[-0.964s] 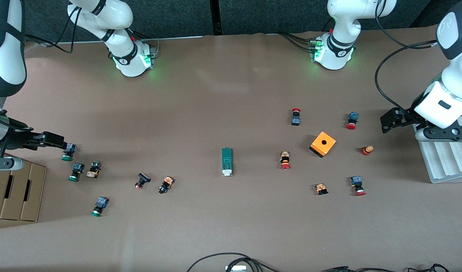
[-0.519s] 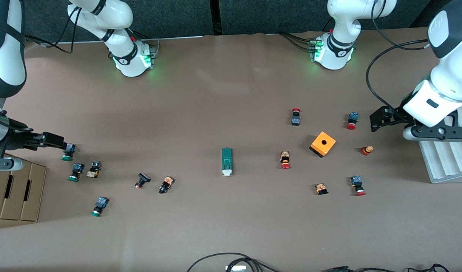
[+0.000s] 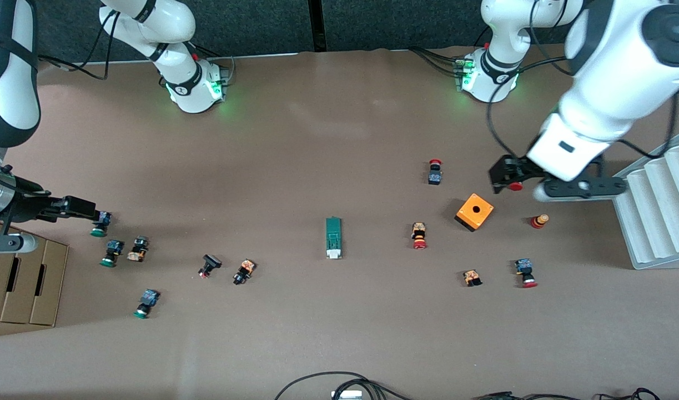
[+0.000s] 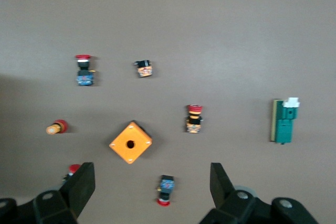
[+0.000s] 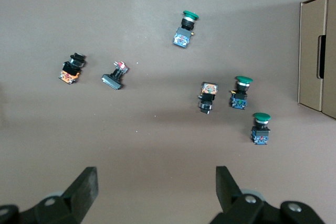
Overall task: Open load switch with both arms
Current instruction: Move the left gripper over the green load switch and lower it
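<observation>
The load switch (image 3: 333,238) is a narrow dark-green block with a white piece at the end nearer the front camera, and it lies alone mid-table. It also shows in the left wrist view, load switch (image 4: 284,121). My left gripper (image 3: 500,178) hangs open and empty over a red-capped button (image 3: 516,186) beside the orange box, well toward the left arm's end from the switch. In its wrist view, the left gripper (image 4: 152,174) has wide-apart fingers with nothing between them. My right gripper (image 3: 90,209) waits open and empty (image 5: 156,179) over green-capped buttons at the right arm's end.
An orange cube box (image 3: 474,211) with a hole sits among red-capped push buttons (image 3: 419,235). Green-capped buttons (image 3: 112,253) are scattered at the right arm's end by a cardboard box (image 3: 23,283). A white stepped rack (image 3: 658,222) stands at the left arm's end. Cables (image 3: 339,383) lie at the near edge.
My left arm has swung from the white rack toward the table's middle, and its gripper now hangs by the orange box. The right arm has not moved.
</observation>
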